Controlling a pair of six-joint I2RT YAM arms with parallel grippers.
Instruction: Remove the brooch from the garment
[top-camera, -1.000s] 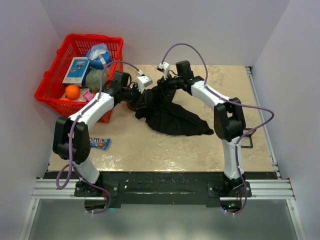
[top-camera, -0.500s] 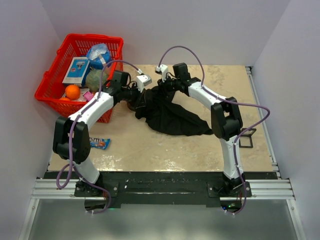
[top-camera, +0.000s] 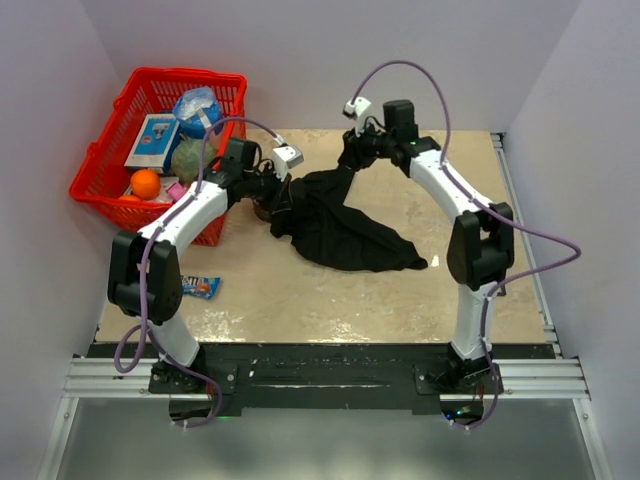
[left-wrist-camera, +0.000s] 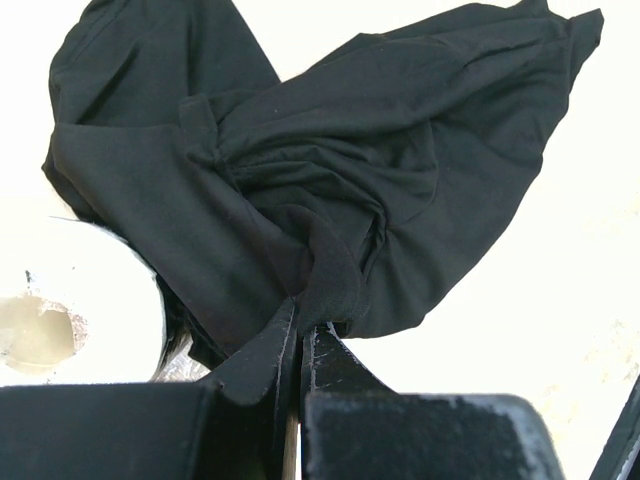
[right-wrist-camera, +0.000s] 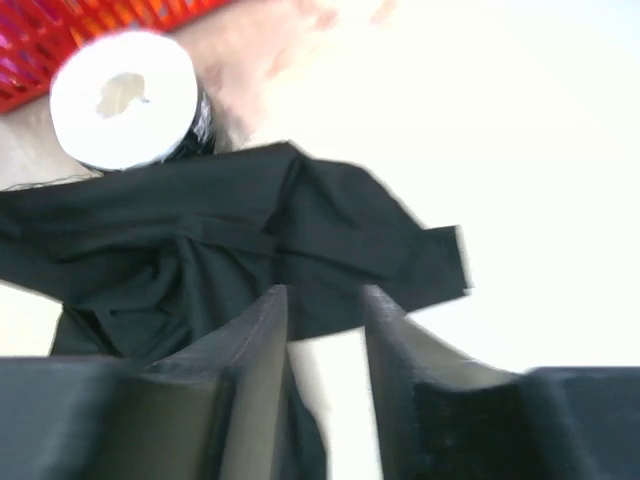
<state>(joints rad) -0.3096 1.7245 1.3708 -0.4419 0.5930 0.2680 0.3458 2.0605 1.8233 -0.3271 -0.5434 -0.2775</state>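
Black cloth fills the space just ahead of the left pincer (left-wrist-camera: 300, 325), whose jaws are pressed together on a raised fold at the near edge of the garment (left-wrist-camera: 330, 150). Beyond that fold the T-shirt lies crumpled on the pale worktop (left-wrist-camera: 590, 250), spreading away from the pincer and to its right. Just to the left of this pincer a white roll (left-wrist-camera: 70, 290) sits on the worktop, right beside the cloth's edge.

The right pincer (right-wrist-camera: 325, 292) hangs above the worktop with its jaws parted and empty, the same garment lying below and beyond its fingers. Its wrist view is blurred, so the fingers show only roughly. Ahead of it the cloth stretches across toward the white roll, and past the roll stands a red plastic basket (right-wrist-camera: 60, 40).

From above, the garment spans between the two pincers, the rest trailing back toward the arms' bases.
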